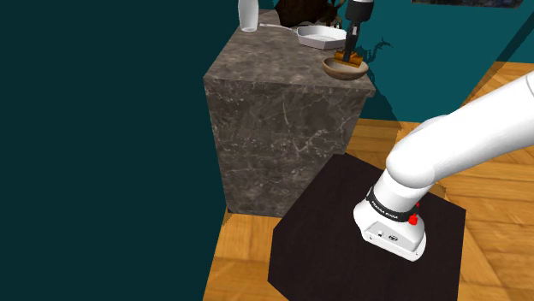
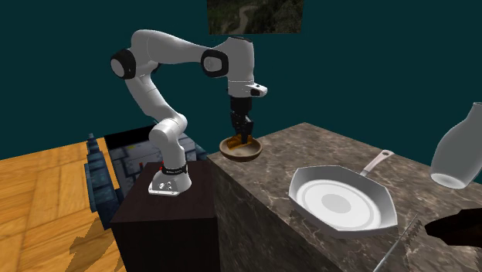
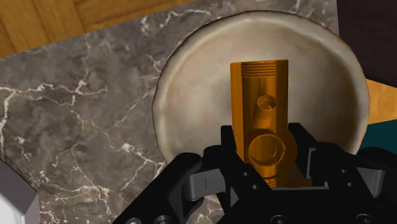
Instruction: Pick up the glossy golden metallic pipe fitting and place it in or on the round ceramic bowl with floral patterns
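Observation:
A golden threaded pipe fitting (image 3: 259,105) is clasped between the black fingers of my gripper (image 3: 267,167), which is shut on it. It hangs roughly level directly over the middle of a round beige bowl (image 3: 191,108). The bowl (image 1: 335,70) stands on the marble counter's corner nearest the stand. In the shoulder view the fitting (image 1: 352,59) reaches down to the bowl's rim under the gripper (image 1: 352,51). In the second exterior view the gripper (image 2: 241,133) points straight down, with the fitting (image 2: 238,141) low inside the bowl (image 2: 249,152). I cannot tell whether the fitting touches the bowl.
The dark marble counter (image 1: 282,120) drops off right beside the bowl. A white pan (image 2: 340,202) lies further along it, and a pale glass bottle (image 2: 457,151) stands beyond. A dark object (image 2: 456,226) pokes in at the second exterior view's lower right. Wooden floor surrounds the black stand (image 1: 342,222).

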Controlling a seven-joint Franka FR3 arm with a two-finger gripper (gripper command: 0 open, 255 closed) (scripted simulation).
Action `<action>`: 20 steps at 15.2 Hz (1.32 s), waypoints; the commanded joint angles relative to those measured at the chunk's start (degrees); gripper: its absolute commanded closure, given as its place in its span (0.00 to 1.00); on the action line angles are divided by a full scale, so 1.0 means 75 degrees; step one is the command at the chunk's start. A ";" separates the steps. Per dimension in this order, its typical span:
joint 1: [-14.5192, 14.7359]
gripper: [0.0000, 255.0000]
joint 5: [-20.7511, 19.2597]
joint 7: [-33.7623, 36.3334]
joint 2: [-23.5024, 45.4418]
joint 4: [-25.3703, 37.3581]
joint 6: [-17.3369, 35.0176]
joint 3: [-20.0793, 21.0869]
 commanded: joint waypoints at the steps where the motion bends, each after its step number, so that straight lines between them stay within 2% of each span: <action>1: 0.0000 1.00 0.0000 0.0000 -0.0001 -0.0002 0.0003 0.0000; 2: 0.0000 1.00 0.0000 0.0000 -0.0001 -0.0002 0.0003 0.0000; 3: 0.0000 0.00 0.0000 0.0000 -0.0001 -0.0001 0.0002 0.0000; 8: 0.0000 0.00 0.0000 0.0000 -0.0001 -0.0001 0.0002 0.0000; 12: 0.0051 0.00 0.0091 -0.0040 0.0079 0.1029 -0.0952 0.0107; 20: 0.0051 0.00 0.0091 -0.0040 0.0079 0.1029 -0.0952 0.0107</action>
